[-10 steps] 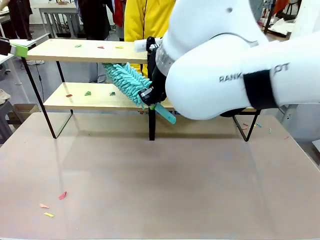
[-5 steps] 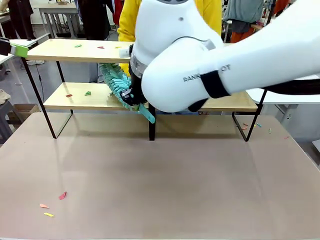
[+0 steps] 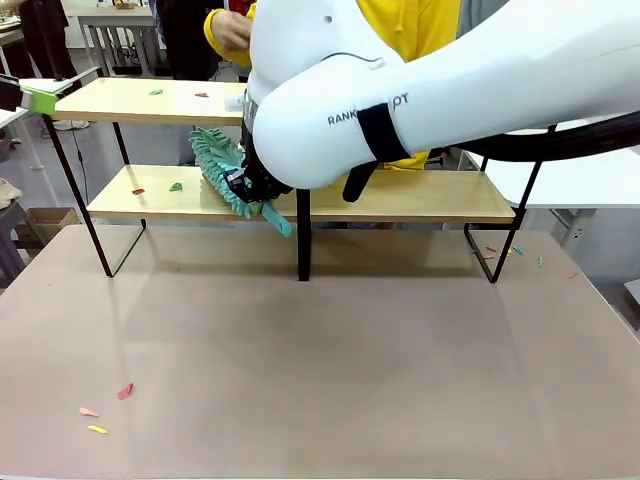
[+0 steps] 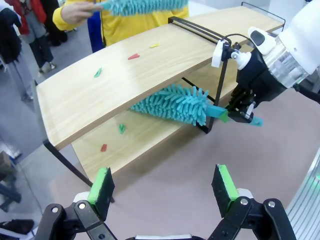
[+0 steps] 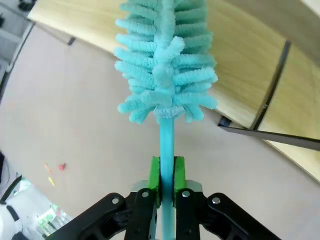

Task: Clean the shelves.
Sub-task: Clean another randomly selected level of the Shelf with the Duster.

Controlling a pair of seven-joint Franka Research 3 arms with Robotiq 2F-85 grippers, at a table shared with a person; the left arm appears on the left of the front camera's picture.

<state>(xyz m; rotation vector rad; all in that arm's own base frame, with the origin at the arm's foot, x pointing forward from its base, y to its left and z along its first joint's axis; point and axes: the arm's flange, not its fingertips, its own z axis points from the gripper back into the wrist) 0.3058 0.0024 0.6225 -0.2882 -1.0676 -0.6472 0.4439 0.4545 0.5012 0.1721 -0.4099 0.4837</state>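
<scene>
The shelves [image 3: 400, 196] stand across the far side of the table, two light wood boards on a black frame. My right gripper [image 3: 255, 190] is shut on the handle of a teal fluffy duster [image 3: 215, 160]. The duster head lies between the two boards, over the left half of the lower board [image 4: 150, 135]. In the right wrist view the green pads [image 5: 156, 181] clamp the teal handle, and the duster head [image 5: 165, 65] points at the shelf board [image 5: 240, 75]. My left gripper [image 4: 162, 185] hangs open, high and well short of the shelves' left end.
Small coloured scraps lie on the top board [image 4: 97, 73] and the lower board [image 3: 176, 186]. More scraps [image 3: 125, 390] sit at the table's near left. A person in yellow holds another teal duster [image 4: 142, 5] over the top board. The black centre post [image 3: 303, 250] stands beside my duster.
My right arm has swept left along the lower board with the duster. One green scrap near the duster is no longer seen. The person's hand has come into view above the top board.
</scene>
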